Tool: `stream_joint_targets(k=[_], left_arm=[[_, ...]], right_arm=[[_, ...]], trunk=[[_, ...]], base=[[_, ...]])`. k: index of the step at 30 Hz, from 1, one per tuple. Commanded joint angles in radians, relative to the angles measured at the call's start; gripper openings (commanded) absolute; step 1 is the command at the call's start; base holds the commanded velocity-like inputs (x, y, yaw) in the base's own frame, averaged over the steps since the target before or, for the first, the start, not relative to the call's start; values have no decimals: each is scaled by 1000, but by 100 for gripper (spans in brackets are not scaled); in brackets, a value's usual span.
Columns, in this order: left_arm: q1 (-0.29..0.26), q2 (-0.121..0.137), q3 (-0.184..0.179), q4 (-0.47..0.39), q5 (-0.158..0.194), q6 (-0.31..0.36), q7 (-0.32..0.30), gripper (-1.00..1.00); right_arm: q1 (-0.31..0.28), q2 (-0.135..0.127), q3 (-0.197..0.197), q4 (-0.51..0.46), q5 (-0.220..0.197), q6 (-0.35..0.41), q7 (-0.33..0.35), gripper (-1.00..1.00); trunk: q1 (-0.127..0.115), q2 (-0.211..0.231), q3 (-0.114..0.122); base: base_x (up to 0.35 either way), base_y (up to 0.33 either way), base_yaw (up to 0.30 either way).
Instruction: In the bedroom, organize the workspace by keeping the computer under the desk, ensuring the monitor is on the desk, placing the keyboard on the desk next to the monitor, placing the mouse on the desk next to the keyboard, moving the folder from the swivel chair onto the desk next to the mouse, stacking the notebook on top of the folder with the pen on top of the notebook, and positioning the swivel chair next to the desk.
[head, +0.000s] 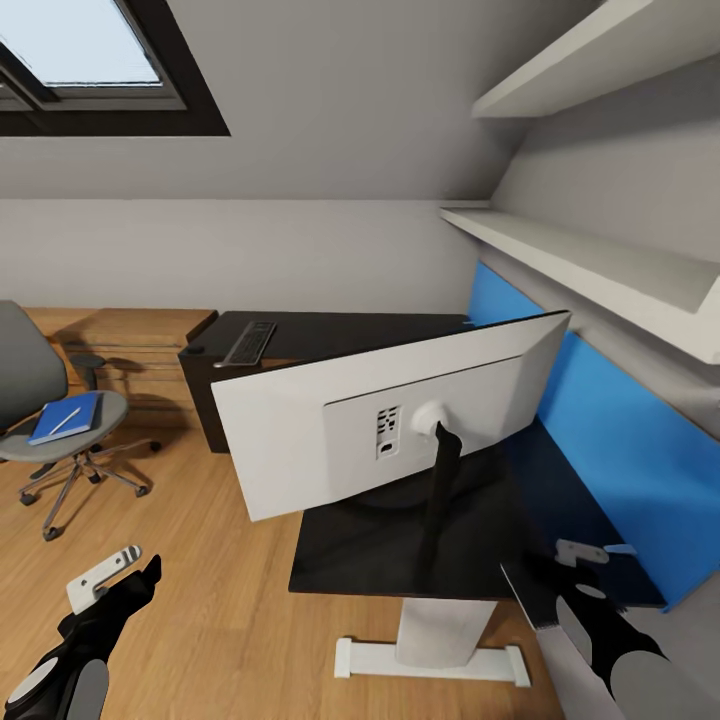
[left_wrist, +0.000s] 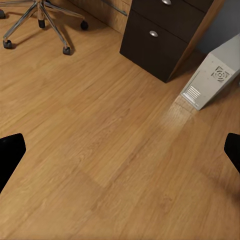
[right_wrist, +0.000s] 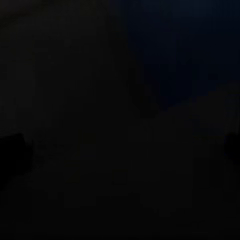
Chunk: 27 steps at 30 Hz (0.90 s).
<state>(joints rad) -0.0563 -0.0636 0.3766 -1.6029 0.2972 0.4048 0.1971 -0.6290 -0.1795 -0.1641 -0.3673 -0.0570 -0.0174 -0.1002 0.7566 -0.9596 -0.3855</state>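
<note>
Nearest, the left gripper (head: 120, 575) hangs low over bare wooden floor (left_wrist: 100, 150) on the left, its fingers spread wide and holding nothing, probably parked while the other arm works. The right gripper (head: 585, 560) sits over the near right edge of the desk (head: 360, 545); whether its fingers are apart or together I cannot tell, since its own camera is almost black.

Just beyond, the monitor (head: 330, 440) stands on the desk's near wing, its pale back toward the robot and tilted, so it likely still needs turning. Under the desk, the computer (left_wrist: 212, 80) leans beside the dark drawers (left_wrist: 155, 45), already where it belongs.

Farther back, the keyboard (head: 250, 343) lies on the far wing. On the far left, the swivel chair (head: 60, 420) stands well apart from the desk, carrying the blue folder (head: 65, 417) with the pen (head: 66, 421) on top, awaiting transfer.
</note>
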Motion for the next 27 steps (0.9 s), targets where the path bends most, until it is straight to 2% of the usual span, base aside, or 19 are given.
stream_joint_targets(k=[1, 12, 20, 27], left_arm=[[-1, -1, 1, -2, 10, 5, 5, 100], [-1, -1, 1, -1, 10, 5, 5, 100], [-1, -1, -1, 2, 10, 5, 5, 100], [-1, -1, -2, 3, 10, 5, 5, 100]], right_arm=[[0, 0, 0, 54, -9, -2, -1, 100], [0, 4, 2, 41, -9, -39, 2, 100], [2, 7, 1, -55, -10, -52, 2, 100], [3, 7, 1, -88, -10, -47, 2, 100]], trunk=[[-4, 7, 2], [-46, 84, 36], [-77, 140, 61], [-103, 189, 83]], base=[[0, 0, 0], [0, 0, 0], [0, 0, 0], [0, 0, 0]])
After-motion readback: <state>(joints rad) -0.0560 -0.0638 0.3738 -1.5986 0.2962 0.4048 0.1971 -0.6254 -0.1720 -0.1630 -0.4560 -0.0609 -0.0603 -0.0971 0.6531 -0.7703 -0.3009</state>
